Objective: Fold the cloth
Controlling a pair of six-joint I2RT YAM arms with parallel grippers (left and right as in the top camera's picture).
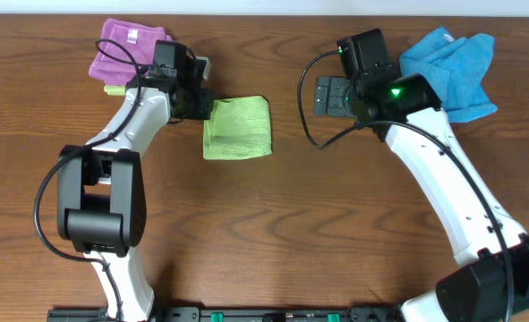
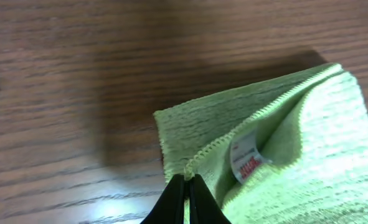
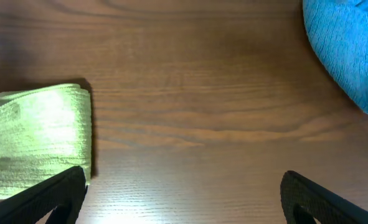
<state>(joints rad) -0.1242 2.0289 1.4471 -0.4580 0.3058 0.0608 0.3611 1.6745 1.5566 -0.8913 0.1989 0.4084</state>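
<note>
A: Where is the cloth (image 1: pixel 237 127)?
B: Folded, lying on the bench (image 1: pixel 273 224) left of centre, just beside the left arm's wrist. There is a white tag (image 2: pixel 246 158) inside the fold (seen from the left wrist only).
A: And the left tool (image 2: pixel 187 183)?
B: Jaws pinched together on the hem of the cloth's upper layer.
A: The right tool (image 3: pixel 184 190)?
B: Spread wide and holding nothing, over bare bench between the cloth and the blue cloth (image 3: pixel 349 50).

Lime-green cloth (image 1: pixel 237 127) folded to sm. rectangle, lying ctr-left, layers loose.
</note>
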